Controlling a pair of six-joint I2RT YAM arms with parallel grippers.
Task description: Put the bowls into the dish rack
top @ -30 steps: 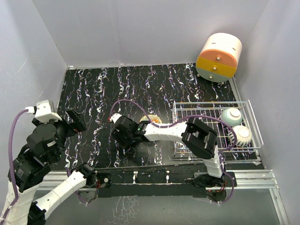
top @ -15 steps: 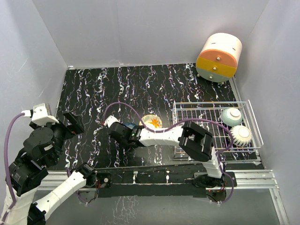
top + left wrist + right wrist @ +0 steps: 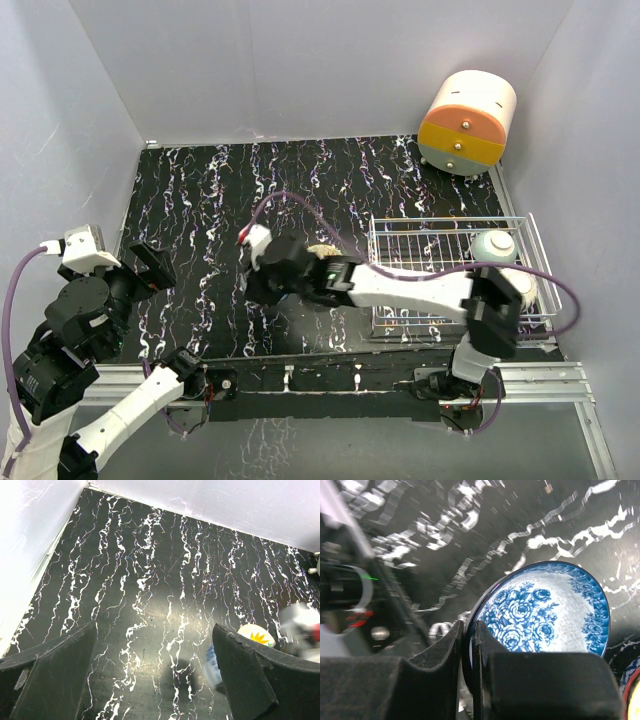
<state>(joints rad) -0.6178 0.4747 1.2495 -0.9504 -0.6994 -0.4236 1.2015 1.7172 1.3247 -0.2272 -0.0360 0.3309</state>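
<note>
Right end effector (image 3: pixel 468 630) clamped shut on the rim of the blue floral bowl (image 3: pixel 545 615); overhead, the right arm (image 3: pixel 400 285) hides this bowl. Sunburst bowl (image 3: pixel 256 635) lies partly hidden on the worktop (image 3: pixel 200 200). Dish rack (image 3: pixel 400 235), worktop right, holds two: green bowl (image 3: pixel 493 245), ribbed bowl (image 3: pixel 525 283). Left end effector (image 3: pixel 154 630) wide open, empty.

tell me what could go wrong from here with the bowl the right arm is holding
1. The right claw pinches the blue floral bowl only at one spot on its rim, so the bowl may tilt or slip in transit.
2. The sun-patterned bowl sits close beside that arm, so a low sweep toward the dish rack could knock it.
</note>
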